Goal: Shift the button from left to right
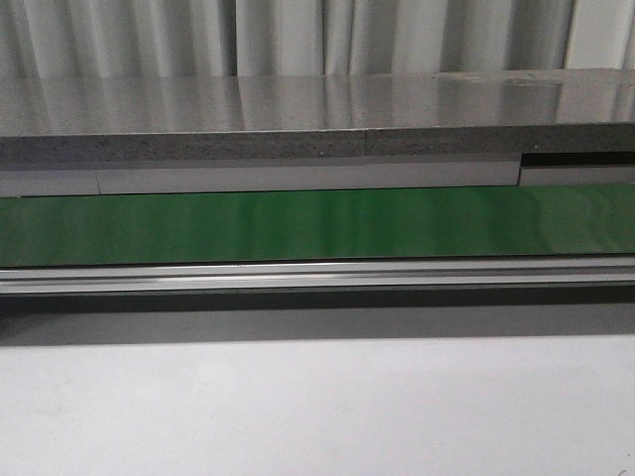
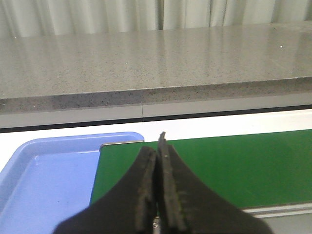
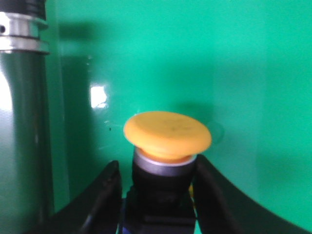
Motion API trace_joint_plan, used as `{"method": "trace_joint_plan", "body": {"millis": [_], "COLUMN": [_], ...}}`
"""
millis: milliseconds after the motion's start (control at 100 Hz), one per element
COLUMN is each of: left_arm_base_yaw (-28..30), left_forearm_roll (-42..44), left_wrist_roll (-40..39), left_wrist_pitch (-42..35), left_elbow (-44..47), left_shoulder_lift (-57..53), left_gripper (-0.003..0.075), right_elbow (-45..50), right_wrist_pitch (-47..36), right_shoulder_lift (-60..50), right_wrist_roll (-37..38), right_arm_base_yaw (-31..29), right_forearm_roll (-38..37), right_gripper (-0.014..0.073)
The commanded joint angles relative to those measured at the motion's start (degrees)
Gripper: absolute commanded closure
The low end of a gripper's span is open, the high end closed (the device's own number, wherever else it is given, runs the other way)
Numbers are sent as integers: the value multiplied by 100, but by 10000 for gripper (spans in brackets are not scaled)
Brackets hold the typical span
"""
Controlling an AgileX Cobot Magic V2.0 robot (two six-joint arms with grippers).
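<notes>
Right claw (image 3: pixel 155 195): we see its two black fingers (image 3: pixel 105 195) pinching the black boxy body of the button, one on each side, over the glossy green belt (image 3: pixel 234 73).
Button (image 3: pixel 166 134): the small push-button switch with the round yellow-orange mushroom cap sits upright between those fingers, a silver collar just under the cap. We cannot tell whether its base touches the belt or hangs above it; the lower body is cut off in the right wrist view.
Left claw (image 2: pixel 157 168): we find its dark fingers (image 2: pixel 146 190) pressed together, with nothing between them, above the edge where the green belt (image 2: pixel 219 165) meets the tray.
Tray: a light blue plastic tray (image 2: pixel 44 185) with a raised rim lies just beside the belt's end, and what we see of its floor is bare.
Front view: we get only the long green belt (image 1: pixel 317 226), its silver rail (image 1: pixel 317 276) along the near edge, the pale grey surface (image 1: pixel 317 407) in front, and a speckled grey stone counter (image 1: pixel 298 119) behind.
Backdrop: a pleated grey curtain (image 1: pixel 149 40) hangs beyond the counter.
Metal post: a dark cylinder with a silver ring (image 3: pixel 22 41) stands beside the belt, near the button.
</notes>
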Motion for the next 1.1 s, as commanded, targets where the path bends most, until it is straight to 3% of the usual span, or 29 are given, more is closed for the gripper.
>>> {"method": "trace_joint_plan", "body": {"millis": [0,460,770,1090], "left_arm_base_yaw": [-45,-45,-45,-45], "left_forearm_roll": [-40,-40,-40,-40], "left_wrist_roll": [6,6,6,6], "left_wrist_pitch": [-459,-459,-459,-459], "left_elbow": [-163,-163,-163,-163], "left_shoulder_lift": [25,25,25,25], "left_gripper": [740,740,740,740], "right_elbow": [-185,-185,-185,-291], "right_wrist_pitch": [-198,-36,-77,-49], "right_shoulder_lift": [-258,-61,-61,-68], "right_wrist_roll": [-76,-76,-76,-71], "right_arm_base_yaw": [-34,-34,-34,-34], "right_forearm_roll": [69,223,293,236], "right_gripper": [389,384,153,135]}}
